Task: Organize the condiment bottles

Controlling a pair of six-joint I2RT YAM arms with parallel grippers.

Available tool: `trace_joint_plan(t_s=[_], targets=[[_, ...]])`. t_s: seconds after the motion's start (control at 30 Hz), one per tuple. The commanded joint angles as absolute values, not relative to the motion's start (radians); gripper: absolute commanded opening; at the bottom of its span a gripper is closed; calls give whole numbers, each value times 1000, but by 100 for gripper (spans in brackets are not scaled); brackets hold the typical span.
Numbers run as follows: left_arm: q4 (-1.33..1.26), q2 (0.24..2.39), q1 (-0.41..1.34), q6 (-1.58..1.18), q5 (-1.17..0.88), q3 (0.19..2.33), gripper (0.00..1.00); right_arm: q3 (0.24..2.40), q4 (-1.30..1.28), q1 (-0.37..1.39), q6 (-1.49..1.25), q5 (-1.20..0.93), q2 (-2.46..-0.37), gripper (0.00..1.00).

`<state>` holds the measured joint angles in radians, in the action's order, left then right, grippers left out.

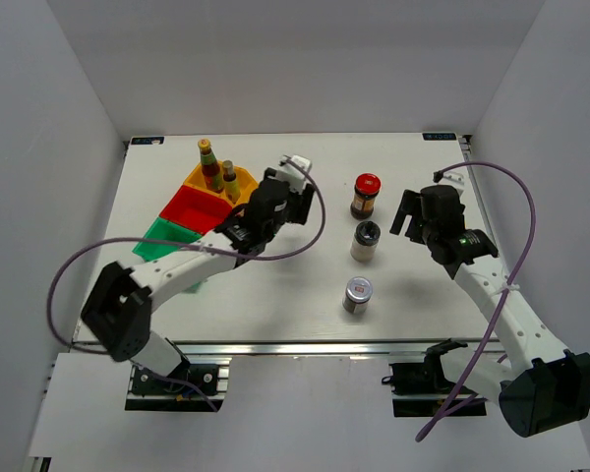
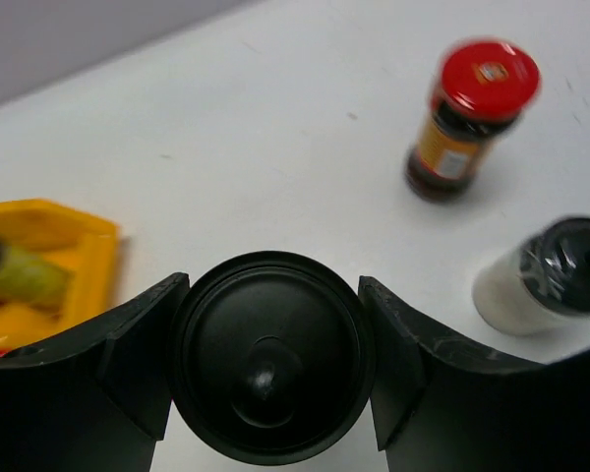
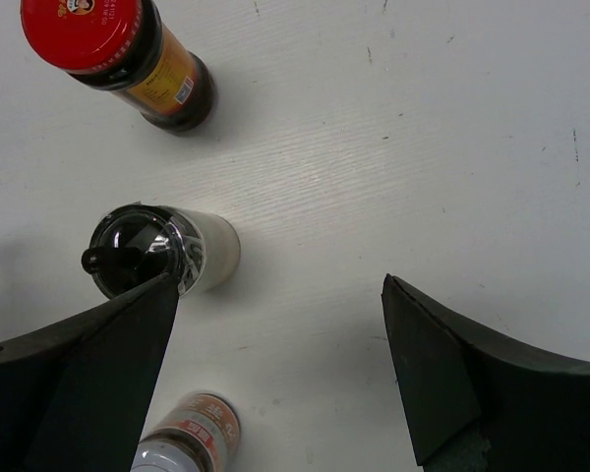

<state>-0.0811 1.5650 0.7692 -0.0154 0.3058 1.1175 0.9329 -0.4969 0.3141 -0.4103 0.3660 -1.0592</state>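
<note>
My left gripper [image 2: 272, 287] is shut on a black-capped shaker [image 2: 272, 359], its jaws pressing both sides of the round cap. In the top view this gripper [image 1: 268, 208] sits just right of the yellow tray [image 1: 244, 185] and hides the shaker. Two slim sauce bottles [image 1: 209, 162] stand in that tray. The red-capped dark jar [image 1: 367, 195], another black-capped pale shaker [image 1: 365, 241] and the silver-lidded jar [image 1: 358, 294] stand in a column mid-table. My right gripper [image 3: 280, 285] is open over bare table, right of the pale shaker [image 3: 167, 251].
A red tray [image 1: 192, 208] and a green tray [image 1: 160, 241] continue diagonally toward the near left from the yellow one. White walls enclose the table on three sides. The left arm's purple cable [image 1: 315, 231] loops over the table's middle.
</note>
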Motion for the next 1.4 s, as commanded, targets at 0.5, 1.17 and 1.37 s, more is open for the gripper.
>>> trace_joint_plan(t_s=[0.5,1.17,1.37], targets=[[-115,1356,236,-75,447,972,50,940,-462,307,-390,362,-1060,89],[-232,1546,153,-110,439,953,52,946,-476,307,-387,397,-1109,89],[-233,1591,150,-140,460,950,54,940,-476,308,-387,399,-1115,89]])
